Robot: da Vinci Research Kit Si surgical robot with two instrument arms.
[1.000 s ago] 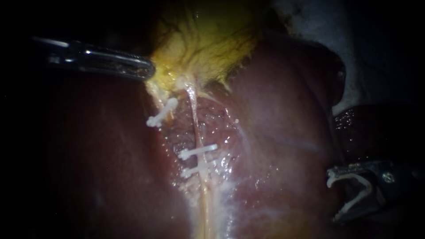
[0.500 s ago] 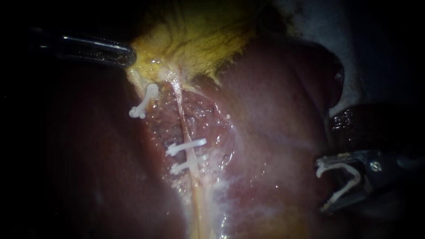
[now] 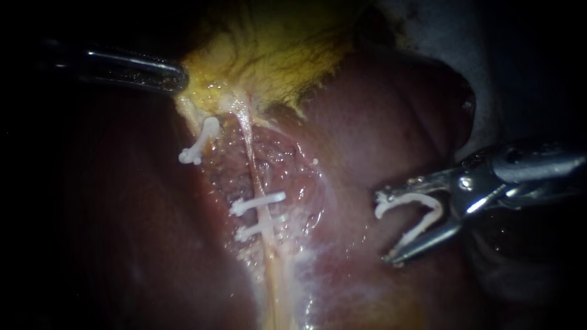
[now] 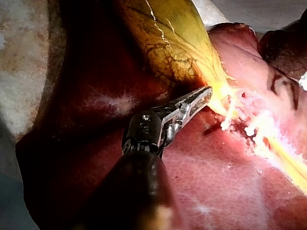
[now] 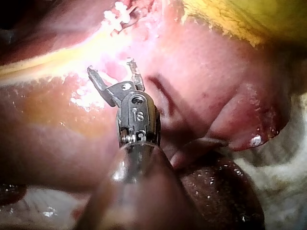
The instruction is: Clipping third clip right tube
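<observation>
- My left tool (image 3: 174,78) pinches the gallbladder's (image 3: 269,55) edge. The left wrist view shows it pressed together there.
- The right tube (image 3: 252,165) carries two closed clips (image 3: 257,203).
- My right tool (image 3: 384,227), spread, holds an open clip (image 3: 435,211) over the liver (image 3: 367,134), well apart from that tube. The right wrist view shows only its prongs.

Liver (image 3: 391,122) dark red; yellow gallbladder (image 3: 281,55) above; white cloth (image 3: 422,30) behind, rt.

Two clips (image 3: 260,200) cross the right tube (image 3: 252,165); rightward, another clip (image 3: 409,198) sits in the right instrument (image 3: 384,231).
</observation>
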